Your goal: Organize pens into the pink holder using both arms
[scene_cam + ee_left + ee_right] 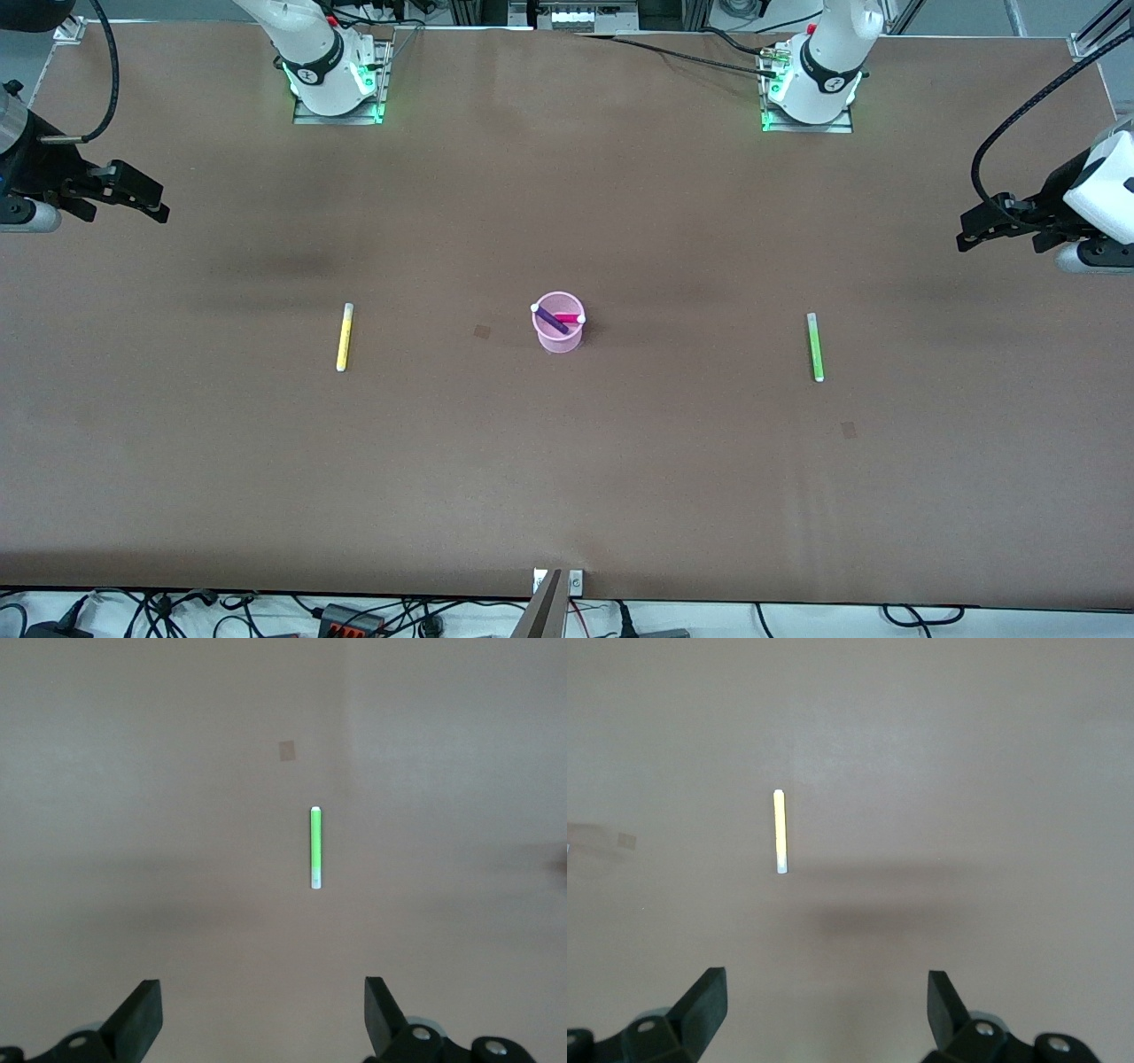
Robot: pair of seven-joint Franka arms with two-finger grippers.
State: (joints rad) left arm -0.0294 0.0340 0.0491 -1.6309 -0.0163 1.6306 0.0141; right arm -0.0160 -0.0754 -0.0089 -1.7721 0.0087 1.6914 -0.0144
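Observation:
The pink holder [558,323] stands upright at the table's middle with the purple pen [549,319] and the magenta pen [568,317] inside it. The yellow pen [344,337] lies flat toward the right arm's end and shows in the right wrist view [780,843]. The green pen [815,346] lies flat toward the left arm's end and shows in the left wrist view [315,848]. My right gripper [149,201] hangs open and empty above the table at its arm's end. My left gripper [973,232] hangs open and empty above the table at the other end.
The brown table [567,461] carries two small darker square marks, one [482,331] beside the holder and one [849,430] nearer the front camera than the green pen. The arm bases [335,75] stand along the table's top edge.

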